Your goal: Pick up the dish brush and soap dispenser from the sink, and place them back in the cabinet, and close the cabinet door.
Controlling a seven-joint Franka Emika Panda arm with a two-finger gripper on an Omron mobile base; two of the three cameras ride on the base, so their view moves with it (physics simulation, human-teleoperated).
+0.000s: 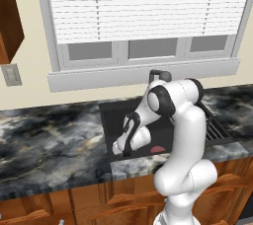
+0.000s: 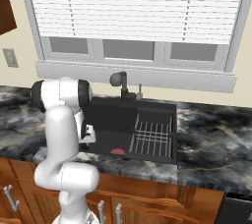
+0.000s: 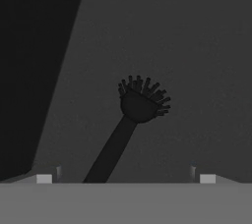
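Left base view, from its left edge: a corner of the reddish-brown cabinet [image 1: 9, 17] hangs on the wall above a light switch [image 1: 11, 75], then the marbled countertop [image 1: 49, 135] runs across to the black sink [image 1: 116, 115] under the blinded window [image 1: 143, 7]. The white arm bends down over the basin, its hand low at the front left of the sink, and just to the right of it a reddish-pink shape, not the dish brush [image 1: 157, 149], lies on the basin floor near the front wall. Further right the wire rack [image 1: 215, 130] shows behind the arm's elbow. Right base view has the arm at the left, the reddish-pink shape [image 2: 117, 152] at the front of the basin beside it, the dark faucet [image 2: 120, 85] at the back rim, and the rack [image 2: 152, 138] filling the right half of the sink [image 2: 113, 115]. Hand view looks down at the dark basin floor, where the brush [image 3: 140, 105] lies with its bristled head near the middle and its handle running toward the lower left. The gripper [image 3: 125, 179] hovers above it with its two fingertips [image 3: 44, 179] spread wide, the handle passing between them, untouched.
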